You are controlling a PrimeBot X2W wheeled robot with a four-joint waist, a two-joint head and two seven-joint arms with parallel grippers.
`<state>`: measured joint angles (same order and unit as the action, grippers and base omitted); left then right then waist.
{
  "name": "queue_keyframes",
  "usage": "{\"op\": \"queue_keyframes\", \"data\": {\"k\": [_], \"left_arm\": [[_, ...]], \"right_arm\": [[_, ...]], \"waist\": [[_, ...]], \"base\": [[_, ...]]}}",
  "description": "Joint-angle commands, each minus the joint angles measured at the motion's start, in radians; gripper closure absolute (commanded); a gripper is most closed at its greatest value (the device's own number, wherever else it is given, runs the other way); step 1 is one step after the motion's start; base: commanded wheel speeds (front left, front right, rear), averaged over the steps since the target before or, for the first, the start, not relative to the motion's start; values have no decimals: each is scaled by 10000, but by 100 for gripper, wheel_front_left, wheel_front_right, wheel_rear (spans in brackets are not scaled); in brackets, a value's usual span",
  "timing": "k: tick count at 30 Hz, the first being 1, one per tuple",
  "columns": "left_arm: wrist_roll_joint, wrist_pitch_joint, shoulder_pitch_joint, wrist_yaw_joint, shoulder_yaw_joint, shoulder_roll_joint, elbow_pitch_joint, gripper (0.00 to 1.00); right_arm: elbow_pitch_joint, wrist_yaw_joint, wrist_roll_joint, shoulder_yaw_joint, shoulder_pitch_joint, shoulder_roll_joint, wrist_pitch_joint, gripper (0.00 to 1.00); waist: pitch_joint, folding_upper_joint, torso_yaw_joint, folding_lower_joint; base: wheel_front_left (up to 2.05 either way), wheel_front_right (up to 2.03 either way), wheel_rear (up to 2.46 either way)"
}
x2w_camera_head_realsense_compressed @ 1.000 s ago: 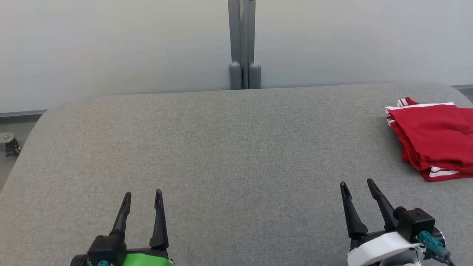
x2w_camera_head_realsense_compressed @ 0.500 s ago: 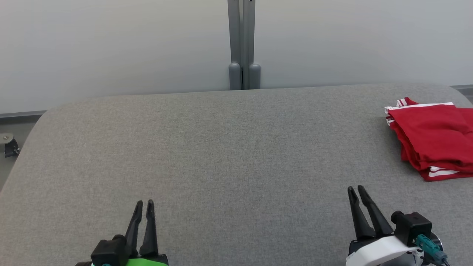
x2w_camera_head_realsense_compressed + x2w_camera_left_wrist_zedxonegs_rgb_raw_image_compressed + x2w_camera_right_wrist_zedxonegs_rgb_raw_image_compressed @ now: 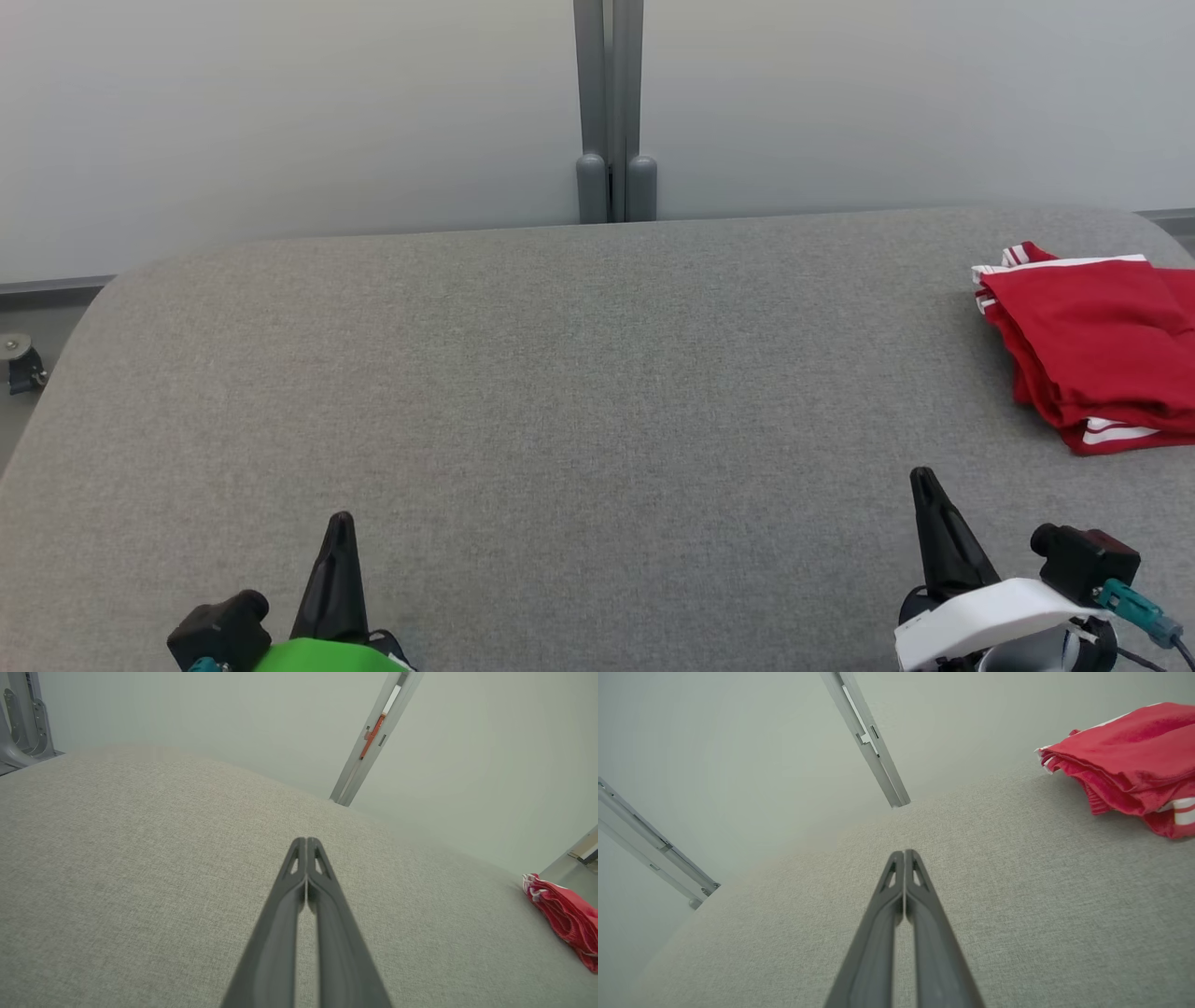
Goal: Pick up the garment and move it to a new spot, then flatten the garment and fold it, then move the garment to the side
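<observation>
Jaws on both arms are pressed together, with nothing between them, at the near edge of a grey fabric-covered counter (image 3: 579, 373). In the head view the left jaws rise from a green wrist cover (image 3: 317, 658) at lower left, their dark fingers (image 3: 338, 579) merged into a single spike. The right jaws rise from a white wrist cover (image 3: 990, 616) at lower right, fingers (image 3: 943, 551) likewise closed to one point, with a teal plug (image 3: 1134, 607) beside them. The wrist views agree: the left fingers (image 3: 285, 914) meet at the tips above bare counter (image 3: 117, 858), and the right fingers (image 3: 882, 924) do the same over the counter (image 3: 1041, 905).

Farther back, the garment (image 3: 1092, 345), red with white stripes, lies folded in layers on the counter's far right side. It is cut by the frame edge, beyond the right jaws and well apart from both arms. From the left wrist the garment (image 3: 565, 914) shows as a red bundle at the right edge. From the right wrist the garment (image 3: 1125, 765) sits at upper right, its stacked folds and white stripes plain.

Behind the counter a grey double post (image 3: 611, 93) stands at centre against a pale wall (image 3: 280, 121). A small caster (image 3: 21, 369) sits off the counter's left corner.
</observation>
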<state>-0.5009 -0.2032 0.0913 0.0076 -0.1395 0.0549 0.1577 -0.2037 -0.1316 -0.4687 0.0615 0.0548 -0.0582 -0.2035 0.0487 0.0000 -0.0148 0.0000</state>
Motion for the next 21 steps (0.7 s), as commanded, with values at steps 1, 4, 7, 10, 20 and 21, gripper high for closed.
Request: {"op": "queue_keyframes", "data": {"k": [1,4,7,10,20,21], "left_arm": [[-424,63,-348,-68,94,95,-101,100],[-942,173,-437,-131,168,119,-43,100],[-1406,274,-511,-189,236,140,8,100],[-1892,379,-589,-248,308,159,60,100],[-3323,707,-817,-421,537,206,168,100],[-3477,745,-835,-441,563,209,177,100]], "right_arm": [[110,2,-449,-66,-295,-66,84,100],[87,2,-975,-114,-364,-83,200,100],[68,3,-1448,-159,-421,-95,305,100],[49,3,-1935,-208,-478,-107,420,100],[-8,4,-3386,-364,-653,-134,764,100],[-15,4,-3536,-380,-674,-136,800,100]], "waist": [[-7,0,2,0],[-21,0,6,0],[-34,0,10,0],[-48,0,14,0],[-95,0,27,0],[-100,0,28,0]], "base": [[0,0,0],[0,0,0],[0,0,0],[0,0,0],[0,0,0],[0,0,0]]}}
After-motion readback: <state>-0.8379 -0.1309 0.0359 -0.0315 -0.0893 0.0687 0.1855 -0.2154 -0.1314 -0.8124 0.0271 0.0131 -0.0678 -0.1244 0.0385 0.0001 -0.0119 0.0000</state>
